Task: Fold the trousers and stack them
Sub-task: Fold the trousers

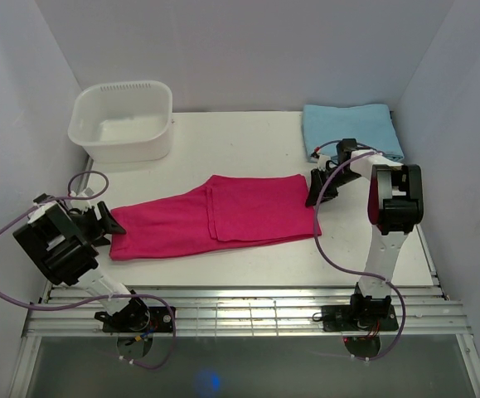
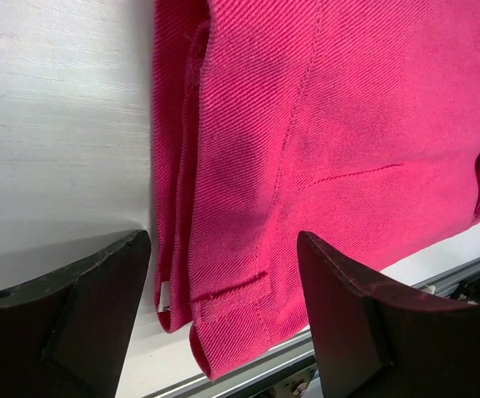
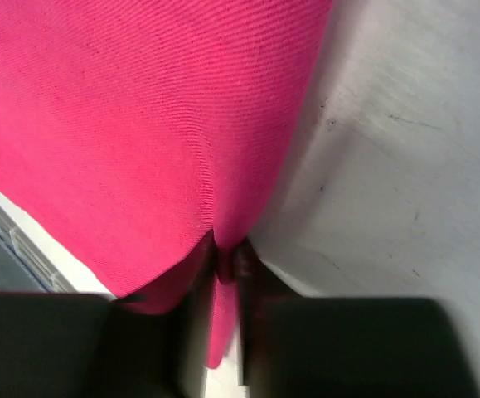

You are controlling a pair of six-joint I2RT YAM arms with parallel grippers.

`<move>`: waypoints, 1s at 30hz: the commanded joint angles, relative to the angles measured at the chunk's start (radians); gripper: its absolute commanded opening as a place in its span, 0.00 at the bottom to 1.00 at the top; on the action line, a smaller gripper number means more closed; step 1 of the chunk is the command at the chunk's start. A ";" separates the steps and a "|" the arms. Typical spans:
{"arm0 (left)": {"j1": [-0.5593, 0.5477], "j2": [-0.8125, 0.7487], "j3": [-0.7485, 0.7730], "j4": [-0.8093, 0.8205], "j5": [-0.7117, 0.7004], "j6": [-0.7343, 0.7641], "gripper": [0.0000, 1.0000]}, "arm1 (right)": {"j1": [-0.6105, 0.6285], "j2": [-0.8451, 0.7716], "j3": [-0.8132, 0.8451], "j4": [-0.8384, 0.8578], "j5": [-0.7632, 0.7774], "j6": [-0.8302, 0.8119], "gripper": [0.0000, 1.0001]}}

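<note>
Fold partly done: trousers (image 1: 223, 217) flat on middle of table (image 1: 248, 141), legs together, right half doubled over in two layers. Further folding and stacking left, by my reading. Cloth bright pink, plain, twill weave, seams showing. Right fingers (image 1: 317, 192) pinch right edge of trousers. Left fingers (image 1: 107, 221) spread wide at left end, holding nothing.

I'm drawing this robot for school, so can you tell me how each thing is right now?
trousers, lying flat, partly folded, one end doubled over.
left gripper, open, straddling the trousers' left end.
right gripper, shut, pinching the trousers' right edge.
white tub, upright, empty.
light blue cloth, folded, lying flat at the back.
</note>
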 commanded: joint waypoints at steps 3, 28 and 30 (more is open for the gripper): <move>-0.001 -0.013 0.004 -0.008 0.040 0.085 0.79 | -0.037 -0.011 -0.020 -0.030 0.072 -0.017 0.08; -0.528 -0.020 -0.049 0.259 0.270 -0.272 0.73 | -0.191 -0.398 0.053 -0.111 -0.494 0.096 0.08; -0.545 -0.009 -0.057 0.288 0.264 -0.325 0.69 | -0.146 -0.439 0.000 -0.022 -0.489 0.205 0.08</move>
